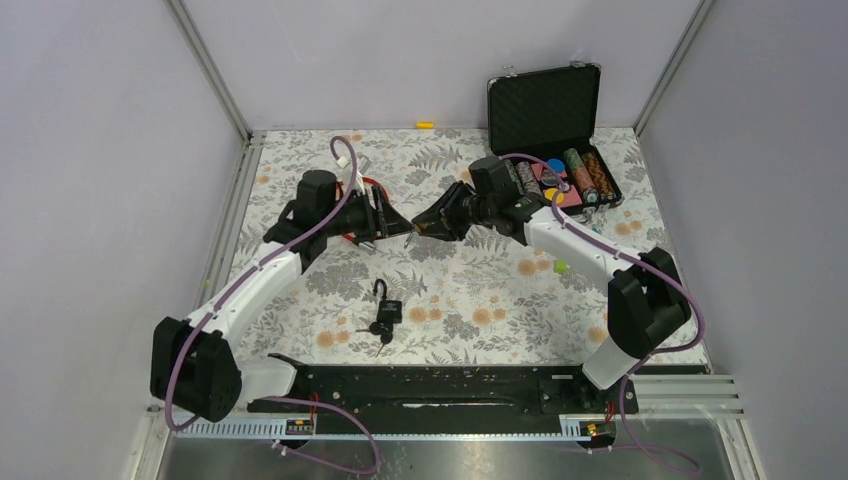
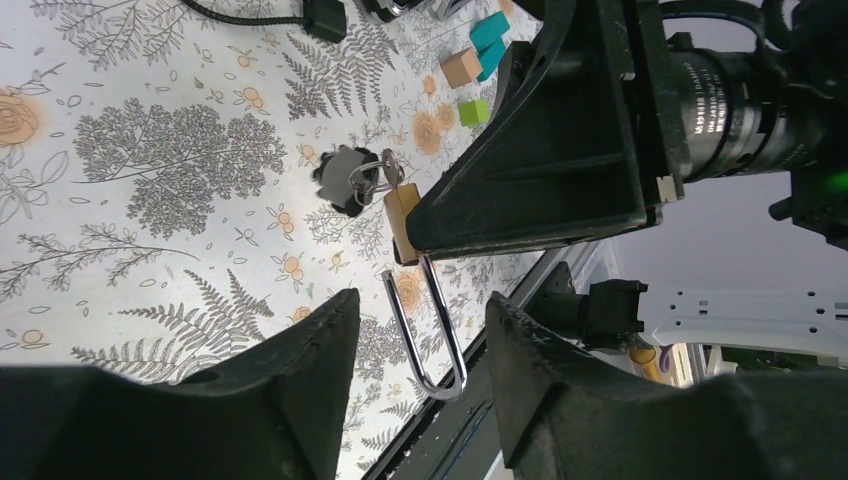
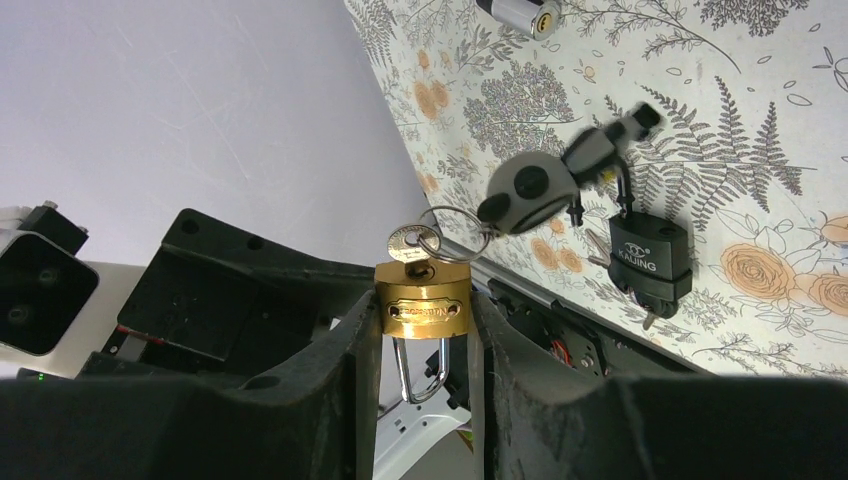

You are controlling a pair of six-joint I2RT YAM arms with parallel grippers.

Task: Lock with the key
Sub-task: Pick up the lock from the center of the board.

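Clearly, brass padlock has silver key in its keyhole.

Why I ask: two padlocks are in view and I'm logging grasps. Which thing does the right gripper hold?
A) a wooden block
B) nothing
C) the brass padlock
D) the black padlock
C: in the right wrist view the brass padlock sits pinched between the fingers of the right gripper, a key in its keyhole, while the black padlock lies on the table.
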